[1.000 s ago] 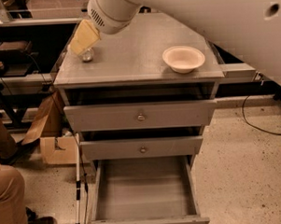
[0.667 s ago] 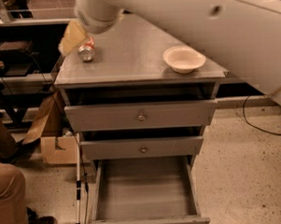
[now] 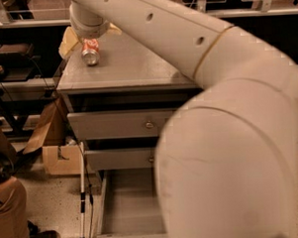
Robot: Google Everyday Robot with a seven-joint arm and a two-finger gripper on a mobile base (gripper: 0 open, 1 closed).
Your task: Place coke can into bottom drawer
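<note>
The coke can (image 3: 90,51) lies on its side at the back left of the grey cabinet top (image 3: 137,67), its silver end towards me. My gripper (image 3: 75,41) is at the far end of the big white arm (image 3: 229,137), right over and just behind the can, close to it or touching it. The bottom drawer (image 3: 128,206) is pulled out at the foot of the cabinet. Its grey floor is bare, and its right part is hidden behind my arm.
Two shut upper drawers with round knobs (image 3: 149,125) sit above the open one. A cardboard box (image 3: 61,157) and a white pole (image 3: 82,193) stand left of the cabinet. A seated person (image 3: 9,211) is at the far left. The arm hides the right half.
The gripper has moved left and back over the can. The arm now fills the right side of the view and hides the white bowl.
</note>
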